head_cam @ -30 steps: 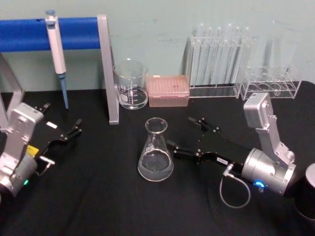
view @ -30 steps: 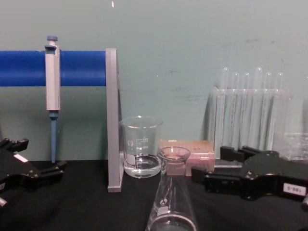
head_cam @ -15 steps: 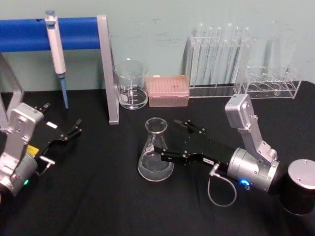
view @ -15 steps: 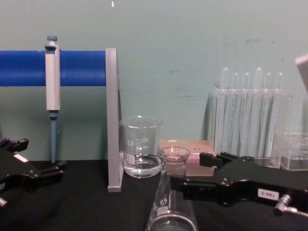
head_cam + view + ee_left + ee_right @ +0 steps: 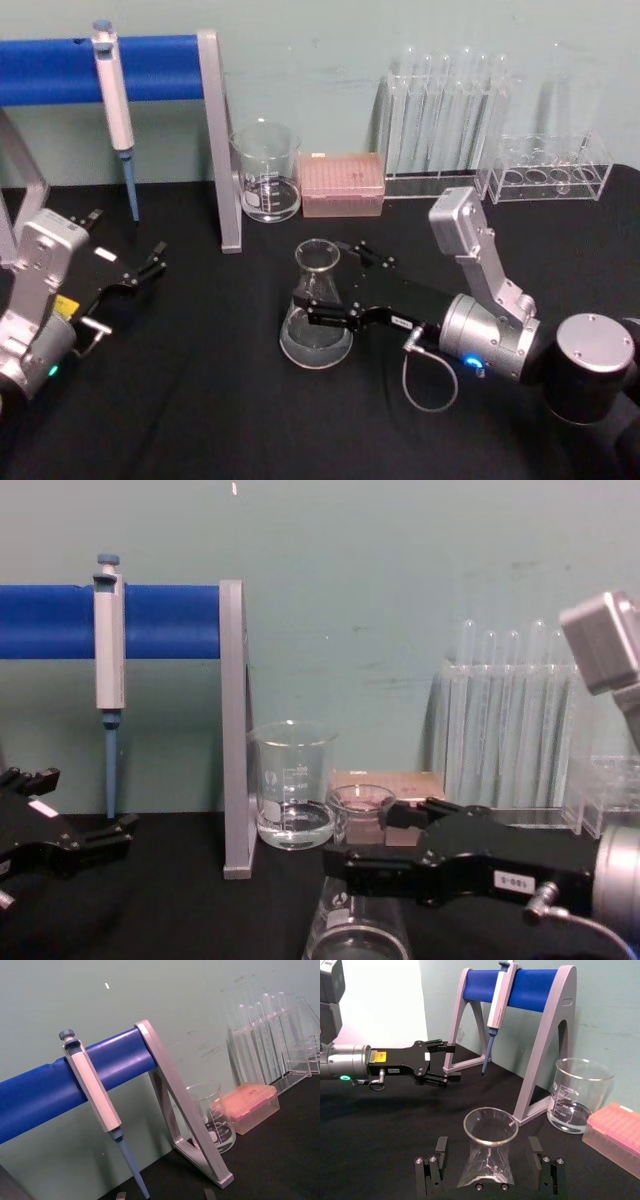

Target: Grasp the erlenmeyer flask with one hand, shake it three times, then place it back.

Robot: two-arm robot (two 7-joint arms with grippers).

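Note:
The erlenmeyer flask (image 5: 317,318) stands upright on the black table, mid-front, with a little clear liquid in its base. My right gripper (image 5: 323,282), the hand with the silver wrist, reaches in from the right at neck height. It is open, with one finger on each side of the flask. In the right wrist view the flask (image 5: 489,1156) sits centred between the two fingers (image 5: 438,1161), with a gap on both sides. The chest view has the flask's rim (image 5: 361,799) just above the right gripper (image 5: 362,840). My left gripper (image 5: 152,262) rests open at the left, well away from the flask.
A glass beaker (image 5: 266,172) and a pink tip box (image 5: 343,184) stand behind the flask. Test tube racks (image 5: 445,125) line the back right. A pipette (image 5: 115,95) hangs on the blue stand (image 5: 160,65), whose grey leg (image 5: 222,150) is just left of the beaker.
My right arm has slid left across the table, bringing its open fingers from beside the flask to either side of its neck. The flask and the left arm have not moved.

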